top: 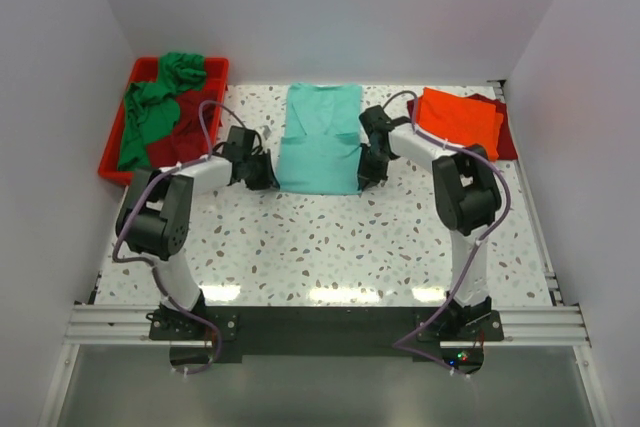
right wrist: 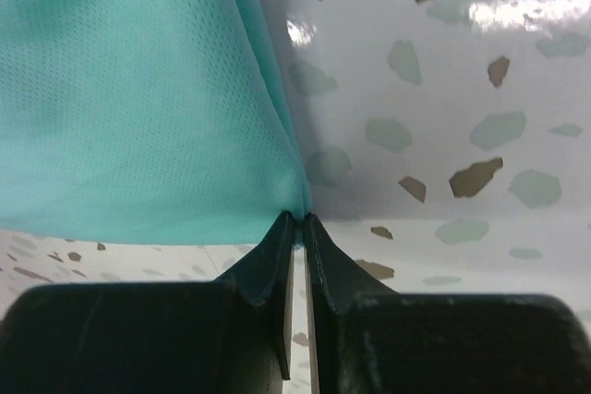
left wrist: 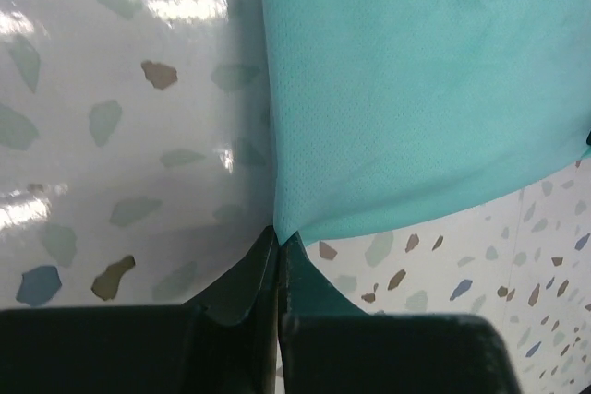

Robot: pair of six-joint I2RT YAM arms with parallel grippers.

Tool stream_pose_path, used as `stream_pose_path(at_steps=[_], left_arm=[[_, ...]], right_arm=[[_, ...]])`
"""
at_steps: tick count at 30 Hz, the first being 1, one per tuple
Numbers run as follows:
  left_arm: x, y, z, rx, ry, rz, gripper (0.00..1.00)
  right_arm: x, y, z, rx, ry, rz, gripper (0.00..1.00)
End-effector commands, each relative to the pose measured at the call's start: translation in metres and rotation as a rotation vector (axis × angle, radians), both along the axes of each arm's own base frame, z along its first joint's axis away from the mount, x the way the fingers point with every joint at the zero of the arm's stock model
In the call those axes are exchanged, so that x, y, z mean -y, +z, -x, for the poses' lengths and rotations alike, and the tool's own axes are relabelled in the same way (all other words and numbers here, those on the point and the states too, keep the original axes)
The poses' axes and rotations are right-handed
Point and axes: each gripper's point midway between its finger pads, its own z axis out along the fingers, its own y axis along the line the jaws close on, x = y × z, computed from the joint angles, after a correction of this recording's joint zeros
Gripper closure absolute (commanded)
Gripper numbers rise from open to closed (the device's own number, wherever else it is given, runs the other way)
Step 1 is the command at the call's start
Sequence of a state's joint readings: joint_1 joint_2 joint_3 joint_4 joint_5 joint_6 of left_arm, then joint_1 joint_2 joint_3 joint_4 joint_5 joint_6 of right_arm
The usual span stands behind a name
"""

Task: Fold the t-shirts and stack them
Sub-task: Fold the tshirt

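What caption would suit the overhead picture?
Left gripper and right gripper each pinch a near corner of the teal t-shirt.

The teal shirt (left wrist: 416,89) is matt, fine-meshed knit cloth; the table (left wrist: 111,182) smooth, glossy, speckled like stone; the tray (top: 108,152) glossy red plastic

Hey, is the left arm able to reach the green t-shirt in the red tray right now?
Probably, but not freely: the left gripper is shut on a near corner of the teal t-shirt. The green t-shirt lies uncovered in the red tray close by, with nothing between.
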State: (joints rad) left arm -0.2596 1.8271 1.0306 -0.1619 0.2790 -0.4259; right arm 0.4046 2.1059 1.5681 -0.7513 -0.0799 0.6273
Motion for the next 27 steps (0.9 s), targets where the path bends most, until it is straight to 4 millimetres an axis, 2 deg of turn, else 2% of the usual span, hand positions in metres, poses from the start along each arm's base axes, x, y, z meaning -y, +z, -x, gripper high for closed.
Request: stream_pose_path(at_steps=[1, 5, 6, 11, 12, 14, 15, 20, 27], left_arm=[[-0.008, 0.014, 0.017, 0.013, -0.013, -0.065, 1.0], [-0.004, 0.021, 0.042, -0.007, -0.032, -0.065, 1.0], [-0.004, 0.03, 0.046, 0.01, -0.033, -0.058, 1.0], [-0.007, 0.032, 0.088, -0.057, -0.059, -0.071, 1.0], [-0.007, 0.039, 0.092, -0.046, -0.061, -0.062, 1.0], [-0.007, 0.038, 0.113, -0.087, -0.078, -0.069, 1.0], [-0.006, 0.047, 0.118, -0.07, -0.077, -0.059, 1.0], [-0.008, 0.053, 0.158, -0.131, -0.102, -0.048, 1.0], [-0.007, 0.081, 0.2, -0.177, -0.133, 0.003, 1.0]], right_arm=[[0.023, 0.018, 0.02, -0.008, 0.007, 0.077, 1.0], [0.028, 0.026, 0.045, -0.027, 0.029, 0.087, 1.0], [0.027, 0.036, 0.051, -0.016, 0.038, 0.081, 1.0], [0.031, 0.043, 0.092, -0.057, 0.084, 0.112, 1.0], [0.033, 0.049, 0.101, -0.061, 0.09, 0.118, 1.0], [0.035, 0.051, 0.116, -0.082, 0.101, 0.129, 1.0], [0.036, 0.052, 0.126, -0.099, 0.116, 0.138, 1.0], [0.045, 0.072, 0.155, -0.091, 0.127, 0.157, 1.0], [0.054, 0.095, 0.198, -0.129, 0.153, 0.158, 1.0]])
